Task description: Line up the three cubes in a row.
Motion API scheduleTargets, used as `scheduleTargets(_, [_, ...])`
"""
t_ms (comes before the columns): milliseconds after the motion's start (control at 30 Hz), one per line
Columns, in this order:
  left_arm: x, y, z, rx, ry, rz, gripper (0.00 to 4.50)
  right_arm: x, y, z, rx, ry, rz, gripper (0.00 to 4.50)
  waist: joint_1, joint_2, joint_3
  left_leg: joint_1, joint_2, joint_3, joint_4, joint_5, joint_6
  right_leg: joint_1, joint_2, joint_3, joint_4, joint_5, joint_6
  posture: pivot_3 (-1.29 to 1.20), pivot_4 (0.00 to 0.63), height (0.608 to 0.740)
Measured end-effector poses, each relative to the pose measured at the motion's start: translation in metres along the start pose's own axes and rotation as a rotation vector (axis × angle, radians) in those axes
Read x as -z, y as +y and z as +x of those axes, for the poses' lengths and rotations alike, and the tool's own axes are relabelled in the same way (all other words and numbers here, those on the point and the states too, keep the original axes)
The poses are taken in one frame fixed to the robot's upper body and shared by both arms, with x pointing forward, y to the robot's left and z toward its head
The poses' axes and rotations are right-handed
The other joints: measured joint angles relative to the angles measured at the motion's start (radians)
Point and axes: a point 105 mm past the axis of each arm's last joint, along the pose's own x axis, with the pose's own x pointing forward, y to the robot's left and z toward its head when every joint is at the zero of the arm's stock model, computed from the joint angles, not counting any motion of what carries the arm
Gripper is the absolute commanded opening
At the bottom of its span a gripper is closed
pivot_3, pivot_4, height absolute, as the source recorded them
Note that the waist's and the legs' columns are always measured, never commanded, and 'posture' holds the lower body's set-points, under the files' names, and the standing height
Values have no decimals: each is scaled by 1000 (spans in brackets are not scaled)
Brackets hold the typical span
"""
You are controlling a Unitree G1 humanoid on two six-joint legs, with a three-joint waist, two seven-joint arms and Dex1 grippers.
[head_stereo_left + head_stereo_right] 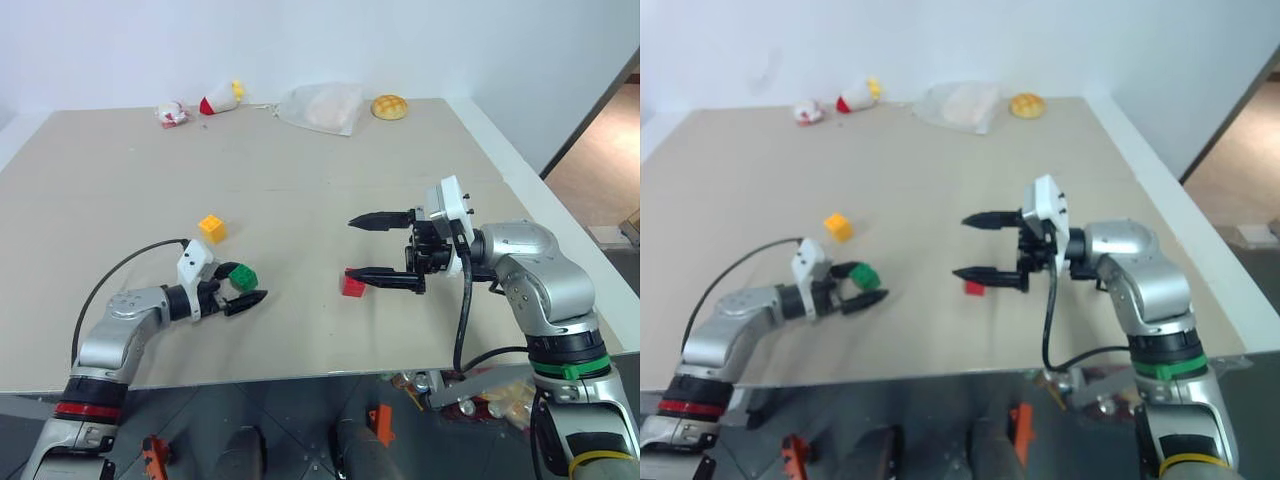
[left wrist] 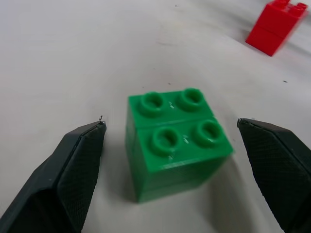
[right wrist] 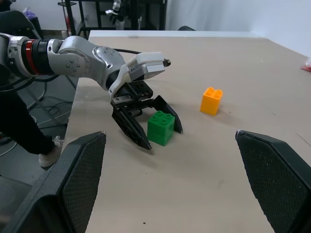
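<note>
Cubes [image 1: 242, 276] sit apart on the beige table [image 1: 300, 180]; both grippers [image 1: 232, 286] [image 1: 378, 247] spread.

A beige table [image 1: 330, 180] stands against a white wall [image 1: 300, 40], dark floor [image 1: 300, 420] below its near edge.

A pale beige table [image 1: 300, 170] carries a green cube [image 1: 242, 277] between the left end effector's [image 1: 236, 286] spread fingers, a yellow-orange cube [image 1: 211, 228] just beyond it, and a red cube [image 1: 352, 284] beneath the right end effector [image 1: 372, 247]. Far beyond both lie a bun [image 1: 389, 106], a clear bag [image 1: 322, 108] and two red-and-white toys [image 1: 173, 114].
</note>
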Motion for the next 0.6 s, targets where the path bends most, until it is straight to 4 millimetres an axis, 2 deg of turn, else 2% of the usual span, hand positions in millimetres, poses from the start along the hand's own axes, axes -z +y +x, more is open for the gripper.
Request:
scheduleTargets(200, [2, 1, -2, -8, 2, -6, 1560, 1, -1, -1, 17, 5, -1, 4500, 0, 0, 0, 0, 0, 0, 0, 0, 0, 0, 0, 0, 0, 0, 0, 0, 150, 740])
scheduleTargets(233, [2, 1, -3, -8, 3, -5, 1348, 1, -1, -1, 17, 5, -1, 4500, 0, 0, 0, 0, 0, 0, 0, 0, 0, 0, 0, 0, 0, 0, 0, 0, 150, 740])
scheduleTargets(467, [0, -1, 3, 50, 48, 90, 1371, 5, 0, -3, 22, 11, 13, 4500, 1, 0, 0, 0, 0, 0, 0, 0, 0, 0, 0, 0, 0, 0, 0, 0, 150, 740])
scheduleTargets(600, [-9, -12, 33, 195, 67, 208, 1371, 15, 16, -10, -8, 35, 62, 4500, 19, 0, 0, -2, -1, 0, 3, 0, 0, 3, -1, -1, -1, -1, 2, 0, 150, 740])
